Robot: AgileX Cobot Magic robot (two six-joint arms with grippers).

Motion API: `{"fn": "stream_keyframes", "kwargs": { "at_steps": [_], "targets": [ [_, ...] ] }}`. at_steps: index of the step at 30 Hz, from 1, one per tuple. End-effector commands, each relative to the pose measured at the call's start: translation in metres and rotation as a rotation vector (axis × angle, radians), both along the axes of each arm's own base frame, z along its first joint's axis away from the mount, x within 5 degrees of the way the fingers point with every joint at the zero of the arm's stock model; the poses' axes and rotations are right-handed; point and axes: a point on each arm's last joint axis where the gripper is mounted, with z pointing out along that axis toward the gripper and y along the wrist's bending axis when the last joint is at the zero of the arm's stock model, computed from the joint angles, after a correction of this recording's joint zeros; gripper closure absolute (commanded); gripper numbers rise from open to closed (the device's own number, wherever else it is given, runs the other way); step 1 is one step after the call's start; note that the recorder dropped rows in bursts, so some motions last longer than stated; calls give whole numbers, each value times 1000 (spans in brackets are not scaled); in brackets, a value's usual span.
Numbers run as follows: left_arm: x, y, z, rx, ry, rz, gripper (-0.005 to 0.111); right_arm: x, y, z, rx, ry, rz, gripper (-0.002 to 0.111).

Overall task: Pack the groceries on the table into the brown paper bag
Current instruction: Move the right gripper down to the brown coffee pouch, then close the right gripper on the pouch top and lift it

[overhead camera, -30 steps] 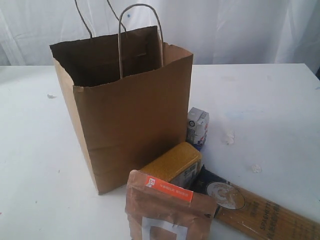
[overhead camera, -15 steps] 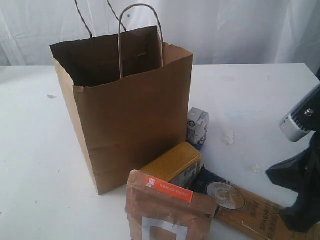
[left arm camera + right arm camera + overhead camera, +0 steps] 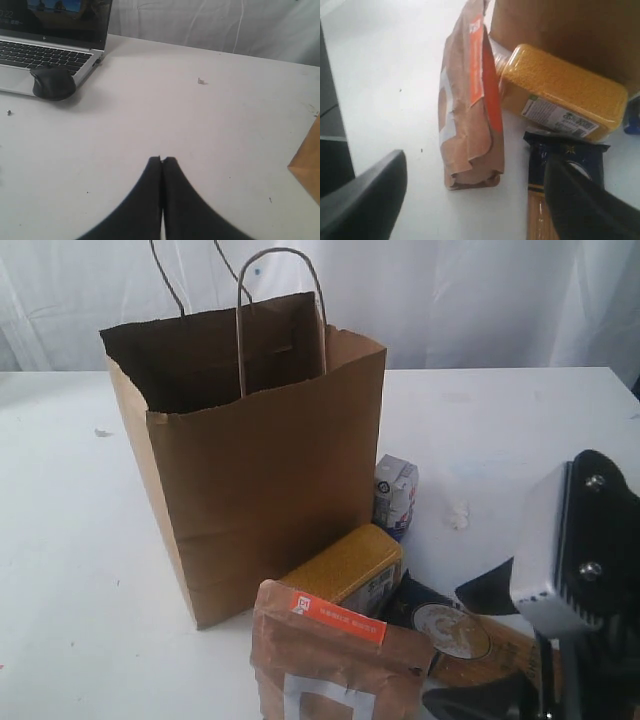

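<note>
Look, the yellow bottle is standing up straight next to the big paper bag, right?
Not quite. The yellow bottle is next to the big paper bag, but it is lying on its side, not standing up straight. The exterior view shows this, and the right wrist view shows it too.

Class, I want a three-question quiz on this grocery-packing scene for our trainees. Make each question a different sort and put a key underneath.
1. True or false: the yellow-grain bottle stands upright on the table.
2. Multiple choice: the left pincer is A) wide open, B) shut on nothing, C) clamped on a can.
3. Fill the gap: the small upright item beside the brown paper bag, behind the bottle, is the ____.

Key
1. False: it lies on its side.
2. B
3. small white-blue carton
</note>
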Motion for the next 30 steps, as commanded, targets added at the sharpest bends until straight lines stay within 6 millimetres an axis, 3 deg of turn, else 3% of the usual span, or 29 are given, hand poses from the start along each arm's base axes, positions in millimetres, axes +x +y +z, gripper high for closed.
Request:
{"fn": "stream_keyframes", "kwargs": {
  "at_steps": [1, 8, 20, 30],
  "targets": [
    [0, 0, 1, 8, -15, -2, 107, 7, 8, -5, 23, -14, 12, 37],
    [0, 0, 1, 8, -15, -2, 107, 26, 25, -28, -47, 19, 41, 37],
    [0, 0, 1, 8, -15, -2, 107, 40, 53, -67, -129, 99, 72, 37],
    [0, 0, 1, 8, -15, -2, 107, 46, 56, -70, -133, 68, 37, 64]
  ]
}}
